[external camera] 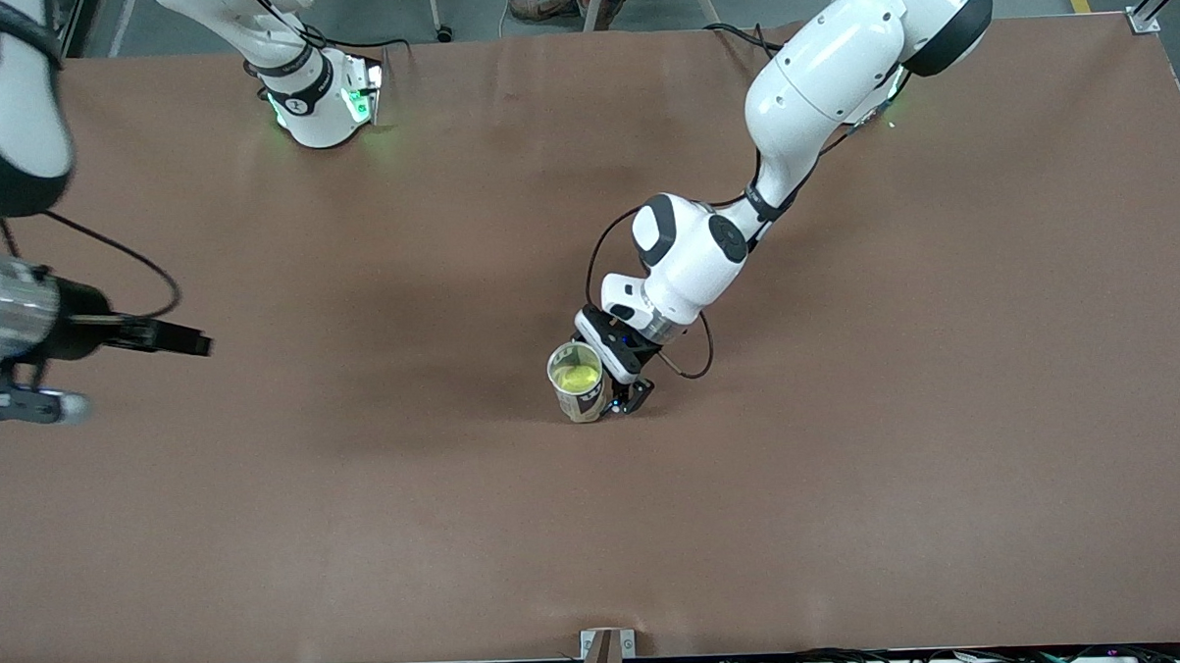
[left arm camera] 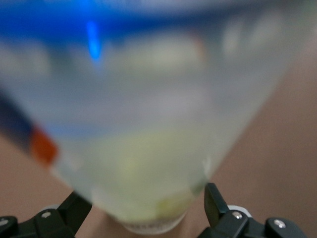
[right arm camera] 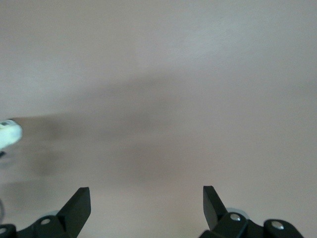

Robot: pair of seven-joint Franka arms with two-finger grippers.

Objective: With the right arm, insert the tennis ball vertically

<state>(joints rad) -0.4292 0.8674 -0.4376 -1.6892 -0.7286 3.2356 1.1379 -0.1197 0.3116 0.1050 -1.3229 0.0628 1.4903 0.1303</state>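
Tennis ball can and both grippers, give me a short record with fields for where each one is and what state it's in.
can: clear tube upright on the brown table, near mid-table
ball: tennis ball inside the can
left gripper: low at the can, fingers open on either side of it, not clamping
right gripper: open and empty, over bare table toward the right arm's end, waiting

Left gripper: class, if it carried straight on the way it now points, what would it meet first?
The clear can with the tennis ball inside. The left gripper is open around it, so its palm would probably press the can's side.
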